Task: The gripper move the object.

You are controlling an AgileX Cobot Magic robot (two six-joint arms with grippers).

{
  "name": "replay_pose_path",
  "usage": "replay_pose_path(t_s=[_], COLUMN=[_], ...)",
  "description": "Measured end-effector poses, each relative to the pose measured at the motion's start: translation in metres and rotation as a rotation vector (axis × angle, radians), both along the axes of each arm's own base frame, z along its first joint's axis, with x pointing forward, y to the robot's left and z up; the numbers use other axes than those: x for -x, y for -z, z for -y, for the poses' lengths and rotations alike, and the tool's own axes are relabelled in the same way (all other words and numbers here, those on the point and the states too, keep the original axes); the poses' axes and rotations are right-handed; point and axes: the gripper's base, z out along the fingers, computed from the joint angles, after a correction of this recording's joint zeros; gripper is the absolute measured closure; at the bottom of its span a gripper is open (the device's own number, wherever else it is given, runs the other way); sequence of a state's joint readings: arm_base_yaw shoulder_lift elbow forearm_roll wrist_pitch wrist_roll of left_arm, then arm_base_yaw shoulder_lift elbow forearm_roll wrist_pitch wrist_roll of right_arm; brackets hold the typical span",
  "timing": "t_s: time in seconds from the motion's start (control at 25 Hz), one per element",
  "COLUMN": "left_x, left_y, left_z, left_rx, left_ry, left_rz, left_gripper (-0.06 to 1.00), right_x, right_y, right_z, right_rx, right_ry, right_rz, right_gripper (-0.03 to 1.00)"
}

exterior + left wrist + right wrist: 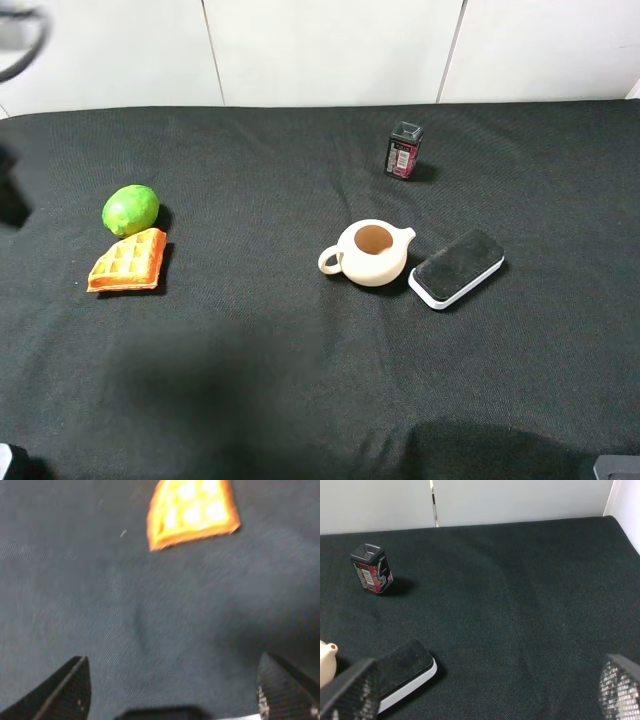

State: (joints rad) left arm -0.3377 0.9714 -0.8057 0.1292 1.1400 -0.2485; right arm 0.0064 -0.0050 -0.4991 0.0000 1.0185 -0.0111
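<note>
Sitting lidless, empty, teapot [372, 254] beside eraser [456, 267]; both claws spread, left claw [170, 690], right claw [485, 692]

Cream teapot [372, 255] with brown inside, green lime [131, 210], orange grid-patterned waffle [128, 261], black desk [300, 380].

A lime [130, 209] touches a waffle [128, 261]; small dark box [404, 150] stands beyond the eraser [457, 267].

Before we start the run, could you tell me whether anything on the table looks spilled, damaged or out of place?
Nothing stands out: the teapot sits upright, lidless, beside the eraser; nothing looks spilled or broken.
</note>
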Motion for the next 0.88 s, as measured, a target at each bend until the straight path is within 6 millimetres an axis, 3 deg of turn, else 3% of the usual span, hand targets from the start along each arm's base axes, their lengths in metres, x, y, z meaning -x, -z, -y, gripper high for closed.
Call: replay_pose_path(t_s=[0.2,0.36,0.88], left_x=[0.051,0.083,0.141], left_y=[0.017,0.027,0.023], left_z=[-0.031,-0.042,-0.049], left_rx=[0.007,0.020,0.097], left_ry=[-0.109,-0.169,-0.183], left_rz=[0.056,0.153,0.523], left_gripper=[0.27,0.27,0.27], right_x=[0.000,0.000,0.000], right_y=[0.000,0.000,0.000], right_z=[0.000,0.000,0.000], right_rx=[0.000,0.000,0.000], right_ry=[0.000,0.000,0.000], right_rz=[0.000,0.000,0.000], right_gripper=[0.31,0.31,0.31])
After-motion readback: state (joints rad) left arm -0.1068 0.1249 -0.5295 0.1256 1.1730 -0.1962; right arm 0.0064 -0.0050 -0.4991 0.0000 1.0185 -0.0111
